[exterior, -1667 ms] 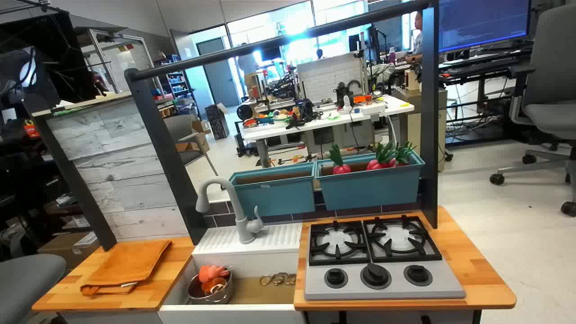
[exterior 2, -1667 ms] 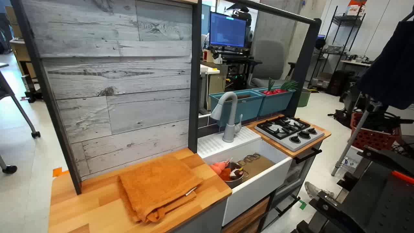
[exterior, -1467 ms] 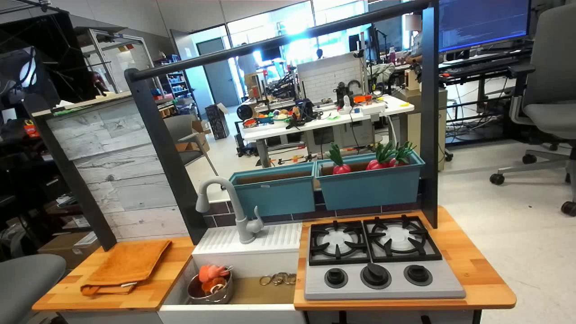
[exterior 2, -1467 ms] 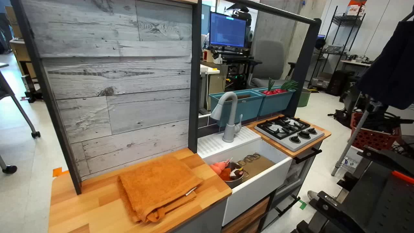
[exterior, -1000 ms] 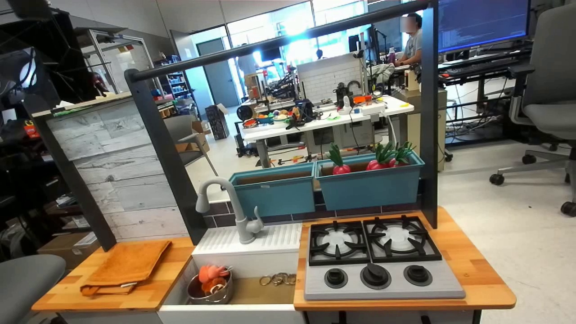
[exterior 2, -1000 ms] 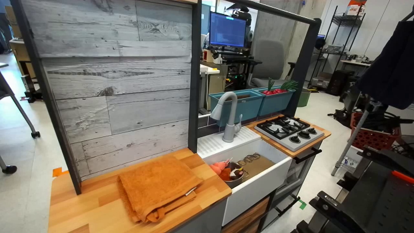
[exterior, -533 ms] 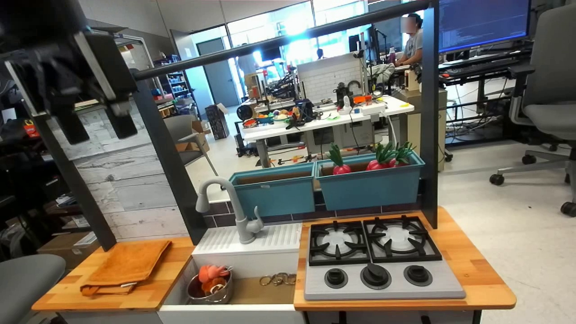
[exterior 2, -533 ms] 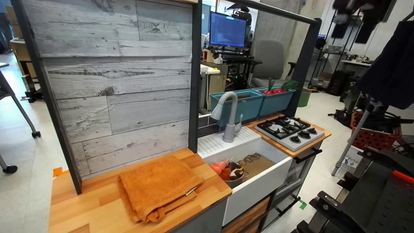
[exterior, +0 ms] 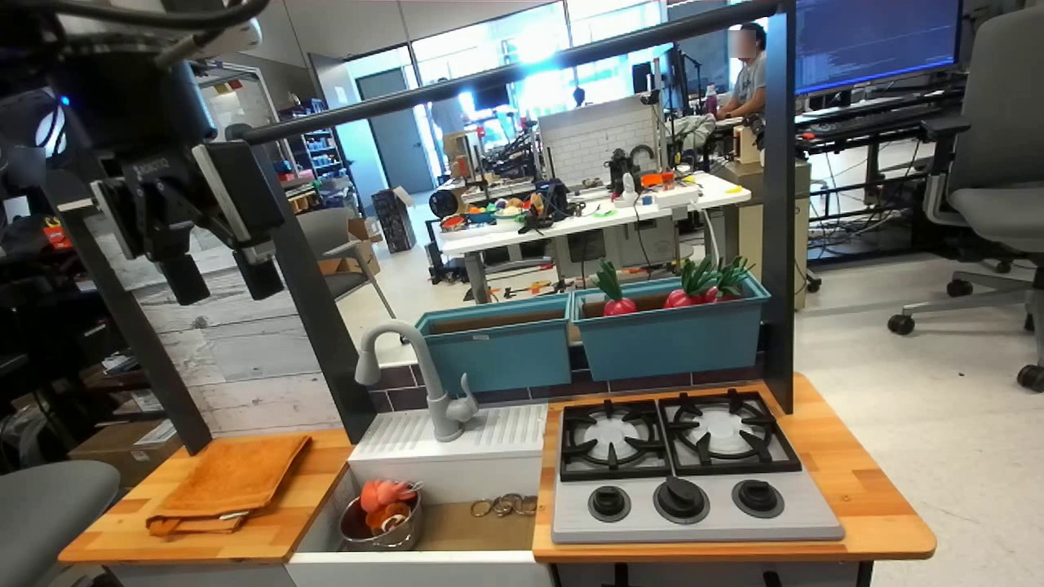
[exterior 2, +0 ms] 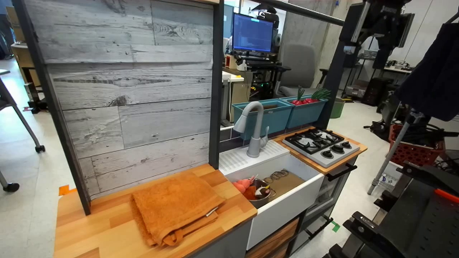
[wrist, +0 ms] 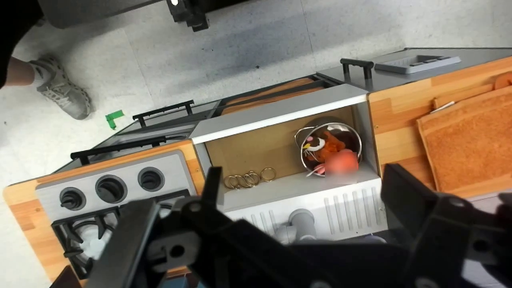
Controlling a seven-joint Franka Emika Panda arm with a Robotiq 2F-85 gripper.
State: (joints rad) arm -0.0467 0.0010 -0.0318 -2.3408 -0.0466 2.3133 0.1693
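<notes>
My gripper (exterior: 222, 282) is open and empty, high above the toy kitchen and pointing down; it also shows in an exterior view (exterior 2: 365, 60). In the wrist view its fingers (wrist: 302, 176) are wide apart, with the sink (wrist: 244, 150) far below them. A metal pot (wrist: 359, 136) stands in the sink and holds an orange plush toy (wrist: 332, 146) and a pinkish one (wrist: 345, 162). Several metal rings (wrist: 248, 179) lie in the sink beside the pot. A folded orange towel (exterior: 236, 481) lies on the wooden counter (exterior: 281, 522) beside the sink. The gripper touches nothing.
A grey faucet (exterior: 440, 399) rises behind the sink. A stove (exterior: 693, 522) stands beside it. Two teal planters (exterior: 497, 359) hang behind, one with several red radishes (exterior: 620, 306). Dark posts (exterior: 779, 204), a top rail (exterior: 506, 73) and a plank panel (exterior 2: 136, 89) frame the kitchen.
My gripper has come into both exterior views from the top and moved lower, still open. The person at the back leans into clearer view. The toys, pot, rings and towel have not moved.
</notes>
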